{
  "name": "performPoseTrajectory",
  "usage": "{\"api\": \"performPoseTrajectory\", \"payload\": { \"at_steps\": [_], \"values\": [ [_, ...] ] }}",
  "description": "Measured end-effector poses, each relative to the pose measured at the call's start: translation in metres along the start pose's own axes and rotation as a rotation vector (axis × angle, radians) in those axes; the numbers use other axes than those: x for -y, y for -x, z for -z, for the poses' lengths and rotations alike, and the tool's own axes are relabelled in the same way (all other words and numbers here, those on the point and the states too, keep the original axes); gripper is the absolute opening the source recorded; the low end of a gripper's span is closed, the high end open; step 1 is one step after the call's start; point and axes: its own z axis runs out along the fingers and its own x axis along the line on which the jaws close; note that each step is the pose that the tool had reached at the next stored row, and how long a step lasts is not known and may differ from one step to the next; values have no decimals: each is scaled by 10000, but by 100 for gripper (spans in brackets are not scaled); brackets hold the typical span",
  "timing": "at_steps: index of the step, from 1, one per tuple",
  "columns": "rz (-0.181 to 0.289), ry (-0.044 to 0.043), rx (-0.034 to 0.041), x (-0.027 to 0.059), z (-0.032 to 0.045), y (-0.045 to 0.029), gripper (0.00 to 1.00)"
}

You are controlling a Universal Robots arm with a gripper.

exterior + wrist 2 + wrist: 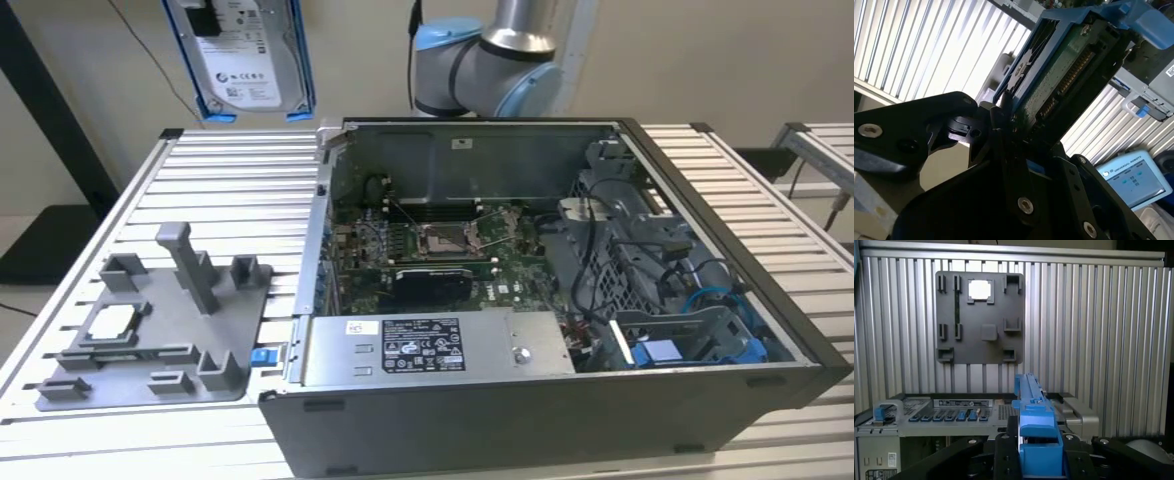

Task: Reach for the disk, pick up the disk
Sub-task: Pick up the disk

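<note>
Disk [248,55] hangs high over slatted table [747,170], up past the open PC case's [534,300] rear corner on the exterior view's left. Gripper [1010,117] clamped tight on it in second wrist view, blue frame + green board side showing. Grey fixture plate [160,330] w/ square chip [112,321] lies beside case, same side.

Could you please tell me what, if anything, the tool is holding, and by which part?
The tool holds the disk by one end, where its blue frame sits between the jaws; the rest of the disk sticks out free.
</note>
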Motion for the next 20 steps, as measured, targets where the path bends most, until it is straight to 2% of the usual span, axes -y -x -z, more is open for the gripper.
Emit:
{"api": "performPoseTrajectory", "payload": {
  "at_steps": [10,20],
  "values": [
    [0,-1,0,233,-6,3,0],
    [0,0,0,572,-14,8,0]
  ]
}}
